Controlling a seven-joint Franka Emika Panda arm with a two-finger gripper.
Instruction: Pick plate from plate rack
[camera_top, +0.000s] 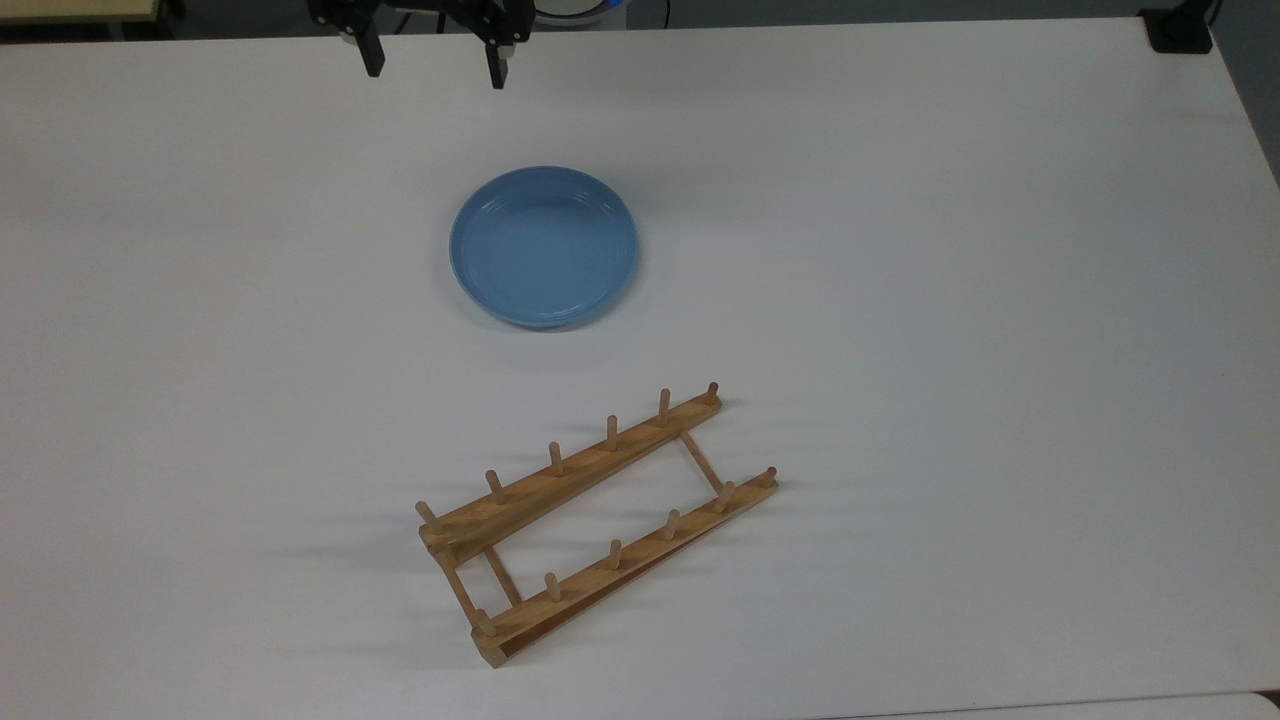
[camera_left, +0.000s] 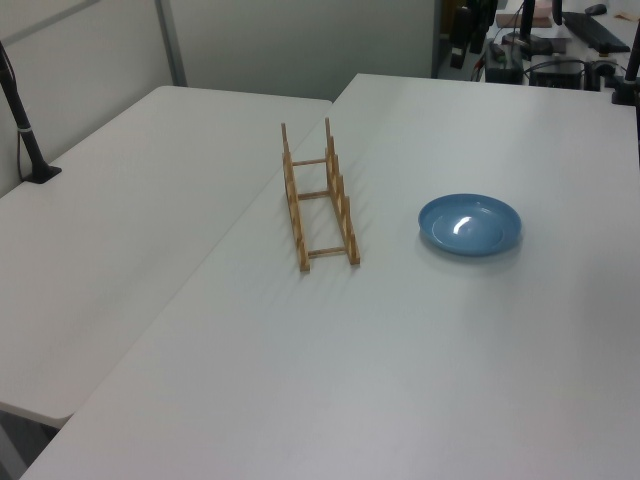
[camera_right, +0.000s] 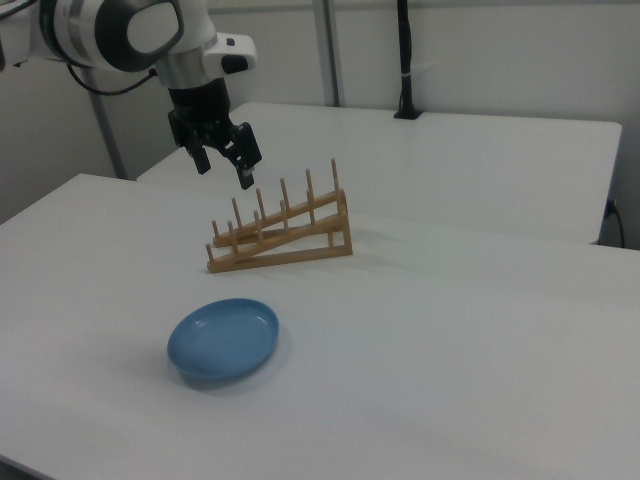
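Glossy round plate (camera_top: 543, 246) (ringed), flat

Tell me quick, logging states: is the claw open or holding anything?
Claw: open, holding nothing, up above the table.

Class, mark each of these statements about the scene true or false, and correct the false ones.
1. The plate lies flat on the table. True.
2. The plate stands between the pegs of the plate rack. False: the rack holds nothing, and the plate lies apart from it.
3. The end effector is open and holds nothing. True.
4. The end effector touches the plate's rim. False: it hangs in the air, clear of the plate.
5. In the top view, the rack lies below the plate. True.
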